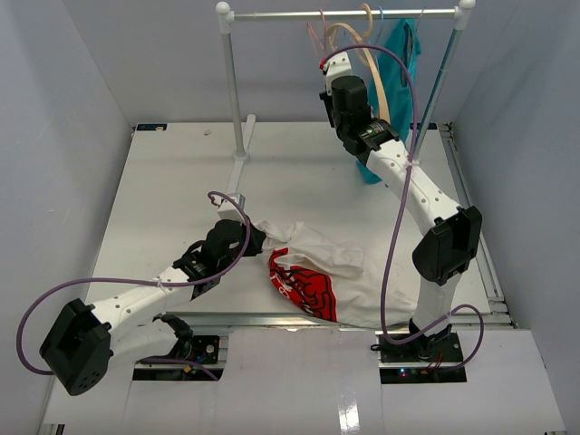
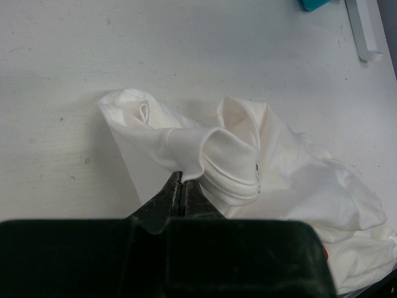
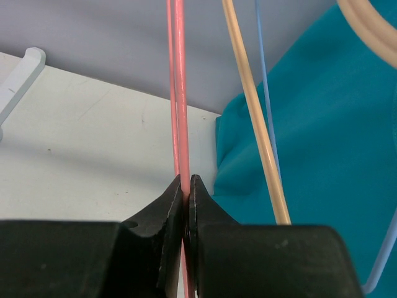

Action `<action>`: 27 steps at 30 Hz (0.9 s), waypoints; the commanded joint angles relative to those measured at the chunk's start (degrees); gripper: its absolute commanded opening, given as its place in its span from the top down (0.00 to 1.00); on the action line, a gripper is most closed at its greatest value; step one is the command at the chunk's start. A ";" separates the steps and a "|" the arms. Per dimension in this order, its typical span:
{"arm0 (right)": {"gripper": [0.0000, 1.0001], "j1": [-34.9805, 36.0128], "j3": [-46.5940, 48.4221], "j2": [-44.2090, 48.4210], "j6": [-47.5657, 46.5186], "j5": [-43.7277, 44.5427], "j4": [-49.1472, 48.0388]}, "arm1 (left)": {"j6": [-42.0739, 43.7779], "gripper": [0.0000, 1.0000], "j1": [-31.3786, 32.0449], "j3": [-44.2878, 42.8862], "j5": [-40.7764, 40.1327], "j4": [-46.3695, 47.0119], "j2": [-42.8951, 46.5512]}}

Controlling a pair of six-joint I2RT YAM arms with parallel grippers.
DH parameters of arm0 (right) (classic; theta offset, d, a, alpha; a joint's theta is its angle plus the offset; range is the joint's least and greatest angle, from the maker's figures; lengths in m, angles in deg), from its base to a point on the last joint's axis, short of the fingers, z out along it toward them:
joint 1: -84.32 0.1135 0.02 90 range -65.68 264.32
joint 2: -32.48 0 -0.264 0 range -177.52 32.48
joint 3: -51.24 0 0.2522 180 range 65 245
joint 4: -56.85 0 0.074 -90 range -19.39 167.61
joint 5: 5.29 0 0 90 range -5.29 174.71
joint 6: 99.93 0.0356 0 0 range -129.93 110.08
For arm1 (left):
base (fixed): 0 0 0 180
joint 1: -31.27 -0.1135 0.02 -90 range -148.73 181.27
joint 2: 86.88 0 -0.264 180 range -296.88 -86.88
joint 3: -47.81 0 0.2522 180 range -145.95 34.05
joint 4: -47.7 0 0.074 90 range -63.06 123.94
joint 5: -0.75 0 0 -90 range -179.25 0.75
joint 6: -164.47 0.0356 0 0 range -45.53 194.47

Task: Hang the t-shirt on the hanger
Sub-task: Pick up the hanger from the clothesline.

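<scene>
So from the top cam the t-shirt (image 1: 349,267) is lying in a crumpled heap on the worktop (image 1: 181,181), near the front edge. Its long axis runs diagonally, from the left gripper (image 2: 182,181) down towards the right arm's base. It's soft white cotton, all bunched and wrinkly, with the red print facing up around the middle. The left jaws are pinched tight on a stitched hem edge at the shirt's left end, and the fabric folds into a little roll right above them.

The hanger (image 3: 178,93) is up on the rail (image 1: 344,14) at the back. It's thin, glossy pink wire, and in the right wrist view it runs straight up and down. The right gripper (image 3: 186,181) is clamped on that wire, jaws closed with the wire between them. Just beside it hang a tan wooden hanger (image 3: 254,112), a skinny blue wire (image 3: 263,93) and the teal garment (image 3: 322,124).
</scene>
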 commanded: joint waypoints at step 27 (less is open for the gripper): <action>0.92 18.23 -29.51 31.17 9.37 0.25 11.05 | -1.81 1.00 -0.12 -1.95 -1.62 -0.91 -1.86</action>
